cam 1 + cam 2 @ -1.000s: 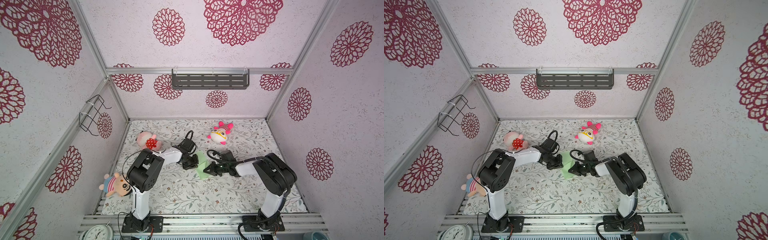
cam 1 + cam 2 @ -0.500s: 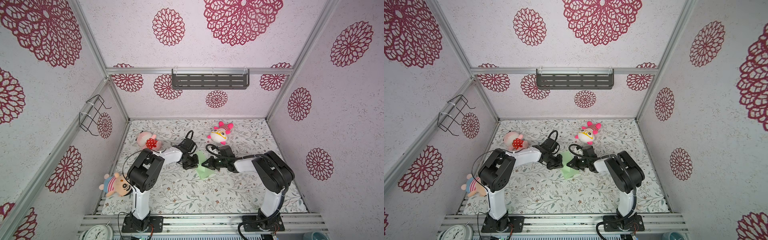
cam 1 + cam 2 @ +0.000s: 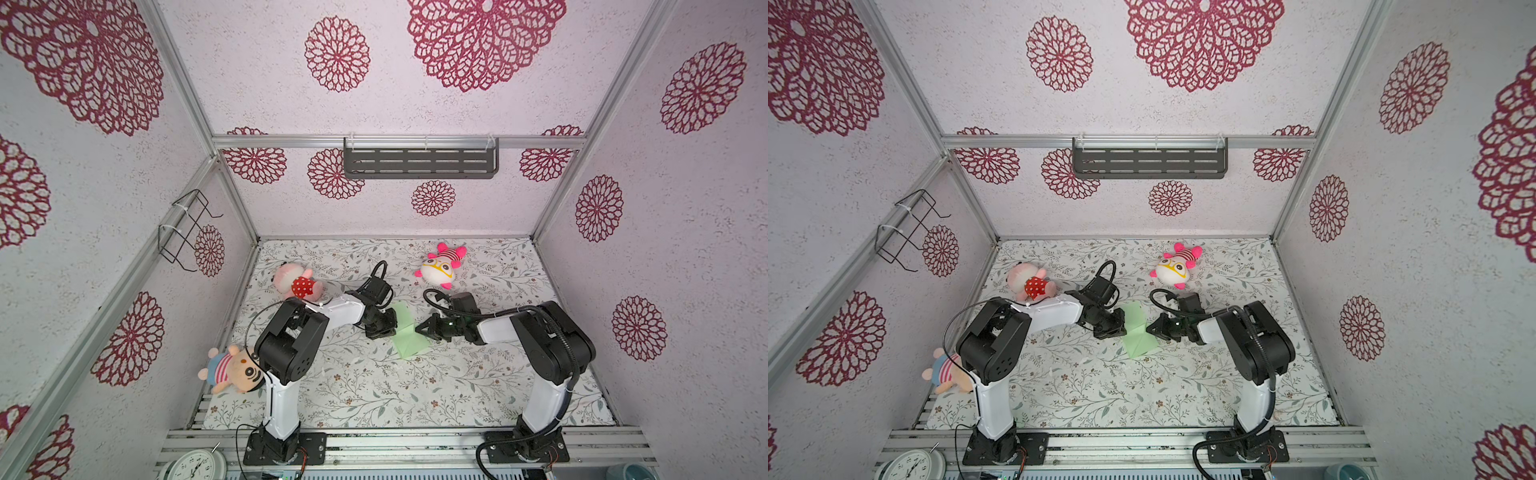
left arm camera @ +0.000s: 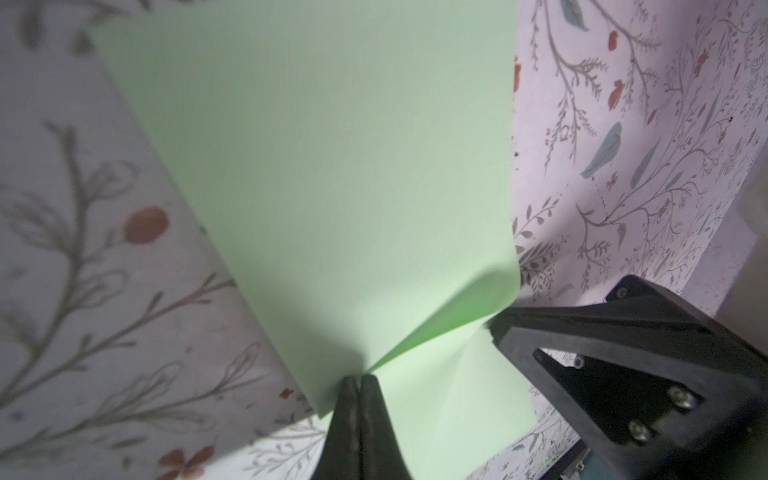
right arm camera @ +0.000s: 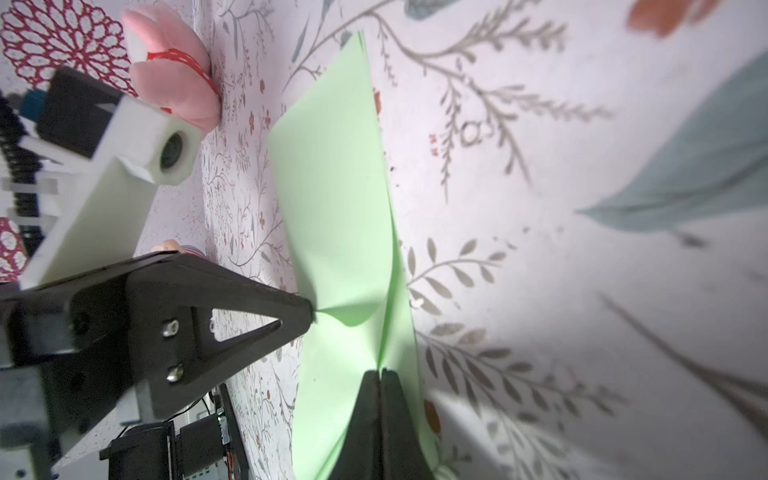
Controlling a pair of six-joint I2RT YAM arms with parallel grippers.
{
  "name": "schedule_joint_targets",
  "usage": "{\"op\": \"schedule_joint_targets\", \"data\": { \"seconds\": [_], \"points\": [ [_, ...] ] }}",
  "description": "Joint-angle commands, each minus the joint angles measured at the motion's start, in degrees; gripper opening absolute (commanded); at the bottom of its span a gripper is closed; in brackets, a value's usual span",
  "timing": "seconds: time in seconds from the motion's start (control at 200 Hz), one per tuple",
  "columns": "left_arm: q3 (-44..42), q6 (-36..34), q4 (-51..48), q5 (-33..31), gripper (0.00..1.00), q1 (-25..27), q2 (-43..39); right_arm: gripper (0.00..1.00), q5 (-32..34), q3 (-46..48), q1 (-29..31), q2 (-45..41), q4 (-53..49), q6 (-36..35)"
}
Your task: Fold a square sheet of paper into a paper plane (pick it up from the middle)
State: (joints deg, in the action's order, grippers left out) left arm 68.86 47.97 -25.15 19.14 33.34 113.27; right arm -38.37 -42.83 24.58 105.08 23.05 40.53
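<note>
The square sheet of paper [image 3: 409,334] [image 3: 1139,336], pale mint green and creased, sits mid-table between both grippers in both top views. It bends up along a crease across its middle. My left gripper [image 3: 394,329] [image 3: 1124,328] is shut on the sheet's left edge; in the left wrist view its tips [image 4: 358,377] pinch the paper [image 4: 332,166]. My right gripper [image 3: 418,328] [image 3: 1148,328] is shut on the opposite edge, its tips [image 5: 380,370] closed on the paper [image 5: 332,187]. Each wrist view shows the other arm's fingers [image 4: 582,332] [image 5: 232,307] at the far edge. No paper plane is in view.
A pink plush with a red dotted top [image 3: 297,284] lies behind the left arm. A white and pink plush [image 3: 440,268] lies at the back. A striped doll [image 3: 232,370] lies by the left arm's elbow. A clock [image 3: 195,465] stands at the front rail.
My right gripper has shifted a little toward the back along the sheet's right side, and its arm has swung with it. The left gripper has stayed in place on the paper.
</note>
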Motion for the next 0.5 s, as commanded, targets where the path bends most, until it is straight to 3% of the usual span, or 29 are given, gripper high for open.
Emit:
{"op": "schedule_joint_targets", "data": {
  "seconds": [0.0,0.25,0.495],
  "points": [
    [-2.4,-0.9,-6.5,-5.6,0.0,0.3,4.0,0.07,-2.2,0.5,0.2,-4.6,5.6,0.2],
    [-2.1,-0.9,-6.8,-5.9,0.0,0.3,4.1,0.07,-2.5,-3.5,1.7,0.5,4.1,0.3],
    [-2.3,-0.9,-6.8,-5.9,0.0,0.2,3.9,0.07,0.2,-6.4,1.8,4.1,-3.3,-4.0]
  ]
}}
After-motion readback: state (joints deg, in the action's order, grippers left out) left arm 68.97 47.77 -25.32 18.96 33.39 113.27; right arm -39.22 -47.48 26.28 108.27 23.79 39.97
